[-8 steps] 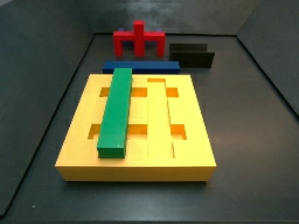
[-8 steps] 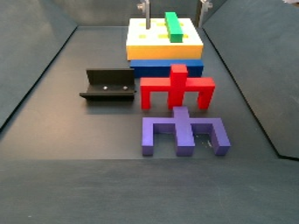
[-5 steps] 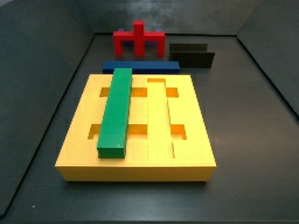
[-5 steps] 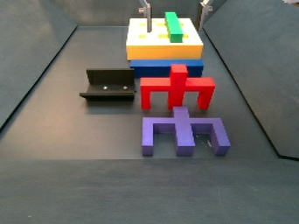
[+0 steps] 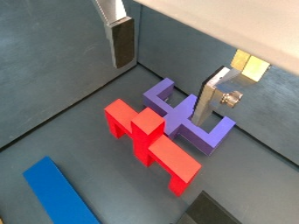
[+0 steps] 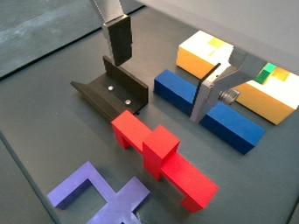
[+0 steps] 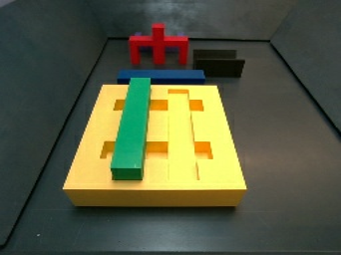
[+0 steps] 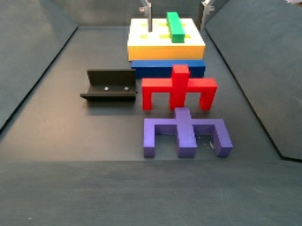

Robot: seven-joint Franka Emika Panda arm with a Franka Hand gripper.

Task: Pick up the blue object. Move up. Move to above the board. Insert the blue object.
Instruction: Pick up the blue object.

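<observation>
The blue object [image 7: 160,76] is a long dark-blue bar lying flat on the floor against the far side of the board; it also shows in both wrist views [image 6: 208,107] [image 5: 59,194]. The board [image 7: 220,159] is a big yellow grooved block with a green bar [image 7: 135,125] lying in one groove. My gripper [image 8: 177,8] hangs high above the red pronged piece, with only the fingertips [image 8: 147,9] showing in a side view. In both wrist views [image 5: 163,74] [image 6: 163,68] the jaws stand wide apart and empty.
A red pronged piece [image 8: 178,90] stands next to the blue bar, with a purple pronged piece [image 8: 184,134] lying beyond it. The black fixture [image 8: 109,87] stands beside the red piece. Dark walls close in the floor on the sides.
</observation>
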